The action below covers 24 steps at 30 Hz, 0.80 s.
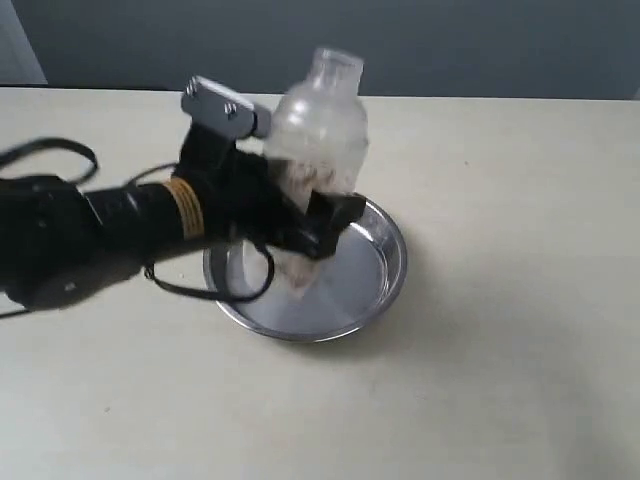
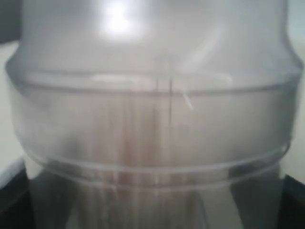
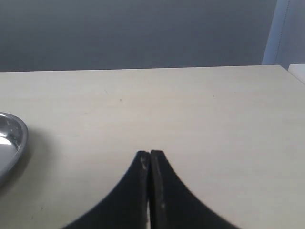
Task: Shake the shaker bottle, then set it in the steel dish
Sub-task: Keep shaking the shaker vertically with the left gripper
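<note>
Bottle duty falls to my left arm (image 1: 120, 215), which reaches in well above the desk (image 1: 520, 380) with a black cable (image 1: 60, 150) looping off it. The left jaws stand wide and are clamped around the lower body of the shaker bottle (image 1: 318, 140). One black jaw shows against the bottle's right flank; the other I cannot make out behind the wrist.

Above the jaws the bottle rises nearly upright, its top leaning a little to the right, with the small cap (image 1: 336, 65) uppermost. Its outline is smeared. Reddish-brown grains (image 1: 320, 178) show through the clear wall just above the jaws.

Below the jaws the bottle's base points down toward the steel dish (image 1: 385, 265), which sits directly under them. Whether the base touches the dish floor I cannot tell.

From the left wrist camera the bottle fills the picture between the jaws: clear ridged wall, reddish streaks inside, and a dark jaw edge on either side.

Further right, the right jaws are pressed together tip to tip and hold nothing. They hang over bare desk, with only the dish's rim (image 3: 9, 138) in sight, well apart from them.
</note>
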Available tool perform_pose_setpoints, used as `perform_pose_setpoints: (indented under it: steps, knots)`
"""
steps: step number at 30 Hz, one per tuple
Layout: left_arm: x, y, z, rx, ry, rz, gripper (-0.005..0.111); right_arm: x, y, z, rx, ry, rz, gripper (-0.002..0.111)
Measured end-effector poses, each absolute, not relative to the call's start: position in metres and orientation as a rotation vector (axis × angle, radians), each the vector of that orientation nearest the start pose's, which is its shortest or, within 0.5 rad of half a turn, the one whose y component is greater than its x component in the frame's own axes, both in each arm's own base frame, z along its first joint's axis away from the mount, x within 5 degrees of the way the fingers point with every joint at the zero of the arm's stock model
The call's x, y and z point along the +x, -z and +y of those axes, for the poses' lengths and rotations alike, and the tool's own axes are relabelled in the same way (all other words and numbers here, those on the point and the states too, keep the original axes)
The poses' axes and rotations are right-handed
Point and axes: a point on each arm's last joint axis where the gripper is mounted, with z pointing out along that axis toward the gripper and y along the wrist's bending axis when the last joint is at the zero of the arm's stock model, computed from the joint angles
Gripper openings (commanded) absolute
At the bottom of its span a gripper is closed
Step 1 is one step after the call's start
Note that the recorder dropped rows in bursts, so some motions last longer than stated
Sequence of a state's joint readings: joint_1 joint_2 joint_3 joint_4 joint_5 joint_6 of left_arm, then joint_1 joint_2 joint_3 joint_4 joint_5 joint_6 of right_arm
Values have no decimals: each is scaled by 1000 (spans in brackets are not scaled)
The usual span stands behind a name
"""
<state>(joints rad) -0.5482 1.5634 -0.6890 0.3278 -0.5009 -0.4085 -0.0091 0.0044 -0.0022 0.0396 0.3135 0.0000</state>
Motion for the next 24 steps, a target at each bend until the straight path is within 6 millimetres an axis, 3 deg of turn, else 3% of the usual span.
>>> perform_pose_setpoints:
  steps: [3,5,6,10,11,12,15,17,18,22,23,24]
  knots:
    - [262,-297,-175,515,570,1583,0,54,-185,1,33,-31,1799,-1]
    - [261,-318,-173,478,578,1506,0,54,-185,1,33,-31,1799,-1]
    - [262,-311,-173,465,588,1517,0,54,-185,1,33,-31,1799,-1]
    - [266,-215,-177,480,591,1850,0,54,-185,1,33,-31,1799,-1]
    - [264,-210,-176,511,575,1891,0,54,-185,1,33,-31,1801,-1]
    - [262,-218,-176,536,568,1869,0,54,-185,1,33,-31,1801,-1]
    - [257,-284,-174,561,568,1651,0,54,-185,1,33,-31,1799,-1]
    - [253,-299,-175,547,614,1542,0,54,-185,1,33,-31,1799,-1]
    - [253,-290,-176,537,633,1546,0,54,-185,1,33,-31,1799,-1]
    - [259,-190,-178,535,631,1904,0,54,-185,1,32,-29,1799,-1]
    - [257,-189,-177,557,623,1919,0,54,-185,1,32,-29,1799,-1]
    - [257,-200,-177,579,622,1878,0,54,-185,1,32,-29,1799,-1]
